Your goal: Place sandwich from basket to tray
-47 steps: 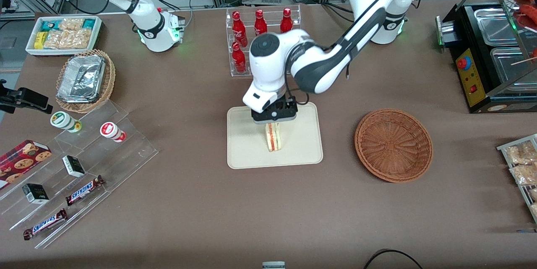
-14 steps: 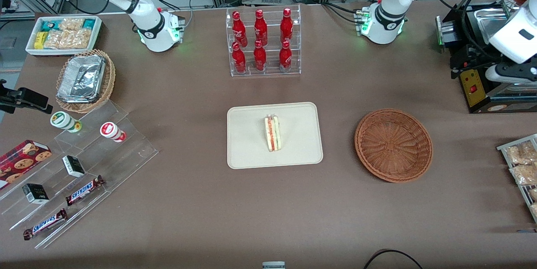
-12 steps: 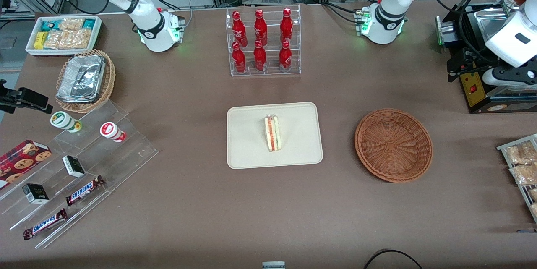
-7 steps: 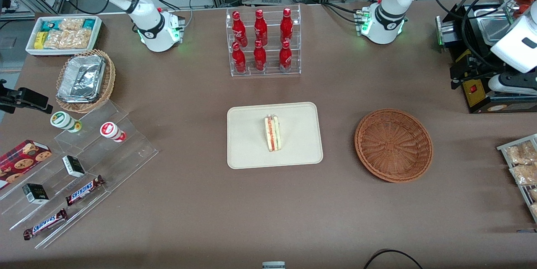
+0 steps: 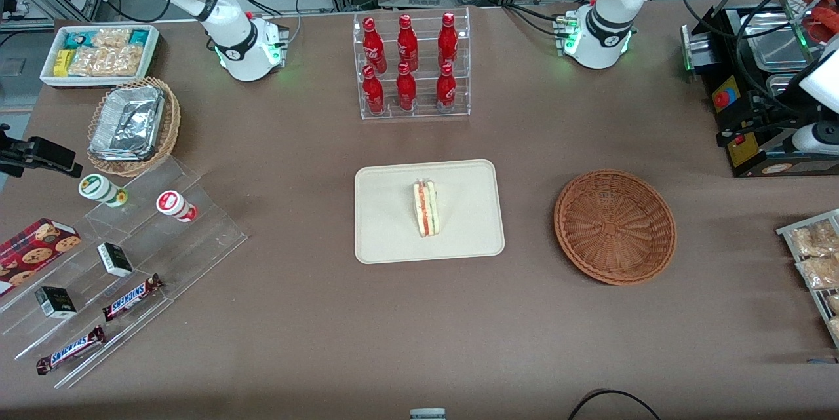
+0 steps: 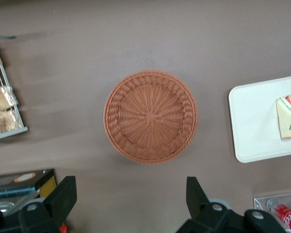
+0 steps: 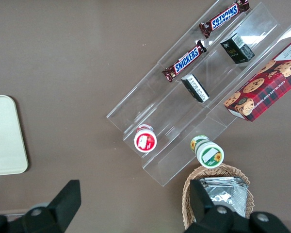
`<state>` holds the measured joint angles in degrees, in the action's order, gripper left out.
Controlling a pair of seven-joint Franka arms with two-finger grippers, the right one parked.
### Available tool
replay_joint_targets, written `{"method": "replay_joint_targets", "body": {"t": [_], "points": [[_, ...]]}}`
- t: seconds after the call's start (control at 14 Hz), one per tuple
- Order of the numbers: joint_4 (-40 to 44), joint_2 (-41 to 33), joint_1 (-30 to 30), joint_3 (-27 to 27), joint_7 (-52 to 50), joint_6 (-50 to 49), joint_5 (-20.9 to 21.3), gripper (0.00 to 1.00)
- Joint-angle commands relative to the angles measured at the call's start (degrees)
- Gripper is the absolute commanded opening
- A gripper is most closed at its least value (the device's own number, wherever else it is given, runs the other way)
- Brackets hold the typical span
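Observation:
The sandwich (image 5: 426, 208) (image 6: 288, 118), a pale wedge with red and green filling, stands on its edge near the middle of the cream tray (image 5: 387, 230) (image 6: 252, 126). The reddish-brown wicker basket (image 5: 615, 227) (image 6: 151, 116) sits beside the tray toward the working arm's end, with nothing in it. My left gripper (image 6: 131, 199) (image 5: 747, 128) hangs high above the black appliance at the working arm's end of the table, well away from basket and tray. It is open, with nothing between its black fingers (image 6: 63, 194).
A clear rack of red bottles (image 5: 409, 66) stands farther from the camera than the tray. A black appliance (image 5: 754, 79) and a rack of snack packets (image 5: 813, 256) sit at the working arm's end. An acrylic display (image 5: 131, 263) and a foil-tray basket (image 5: 134, 125) lie toward the parked arm's end.
The gripper let go of the sandwich on the tray and withdrew to the working arm's end, drifting slightly farther out in the last second. The sandwich has stayed put.

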<state>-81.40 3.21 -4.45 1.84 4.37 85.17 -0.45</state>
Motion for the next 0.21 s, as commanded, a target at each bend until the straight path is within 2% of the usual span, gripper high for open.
{"method": "replay_joint_targets", "body": {"t": [0.0,0.14], "points": [[0.6,0.2,1.3,-0.3,0.1,-2.6,-0.6,1.00],[0.4,0.0,1.3,-0.4,0.1,-2.6,-0.5,1.00]]}}
